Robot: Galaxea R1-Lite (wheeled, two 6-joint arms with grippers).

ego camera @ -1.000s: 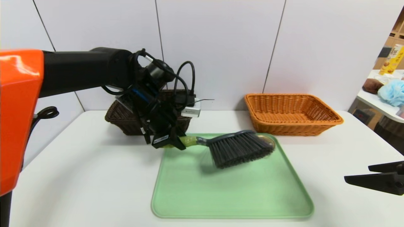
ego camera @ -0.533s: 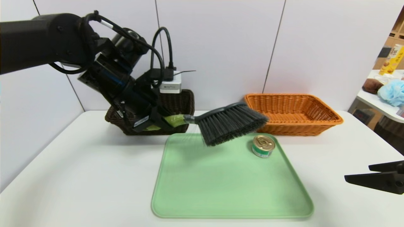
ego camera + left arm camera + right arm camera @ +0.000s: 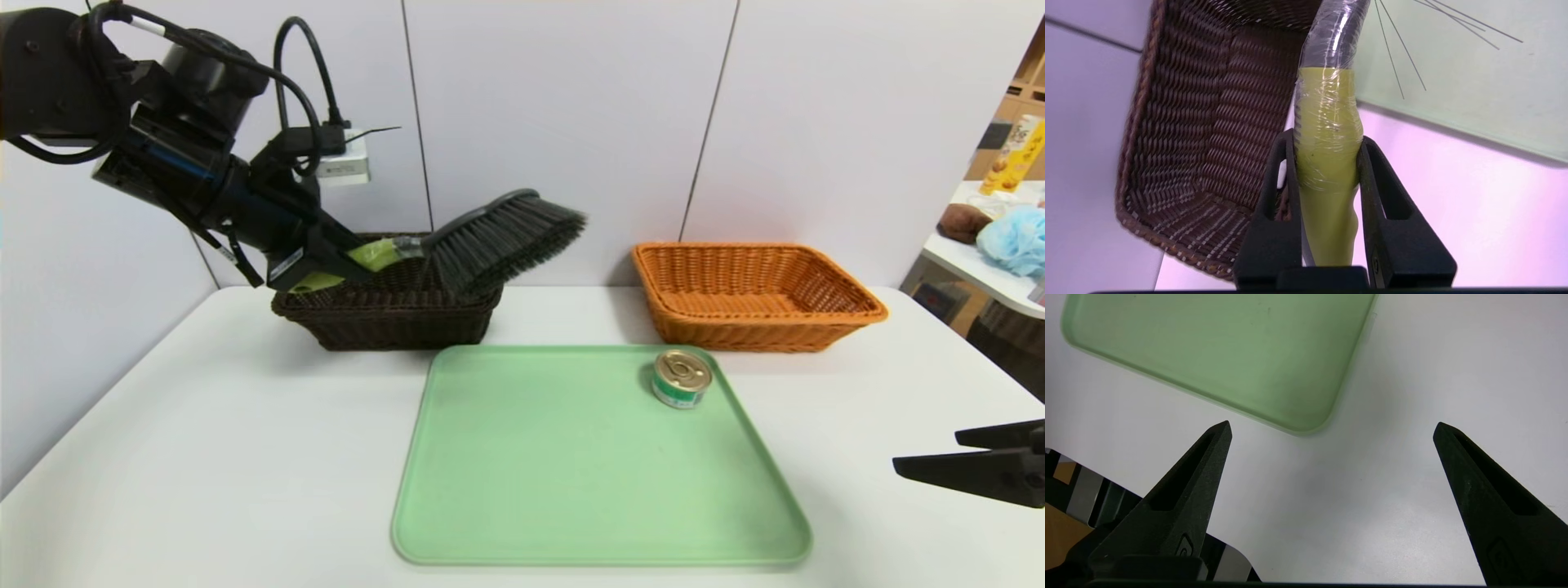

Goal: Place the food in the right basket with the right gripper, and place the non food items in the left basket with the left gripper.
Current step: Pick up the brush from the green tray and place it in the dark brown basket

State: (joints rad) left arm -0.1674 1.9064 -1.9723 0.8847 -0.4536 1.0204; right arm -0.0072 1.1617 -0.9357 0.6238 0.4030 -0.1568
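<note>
One light, stiff brush (image 3: 490,237) pinched by green handle in left gripper (image 3: 1327,163) over left basket (image 3: 392,318), bristle end tilts up; right gripper (image 3: 922,464) spread, idle nr table's right edge.

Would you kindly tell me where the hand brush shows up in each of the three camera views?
Head view: hand brush is held in the air by the left claw, above the dark brown basket.
Left wrist view: its green handle sits clamped between the fingers, basket beside it.
Right wrist view: not in it.
Shared landmark: green tray.
</note>
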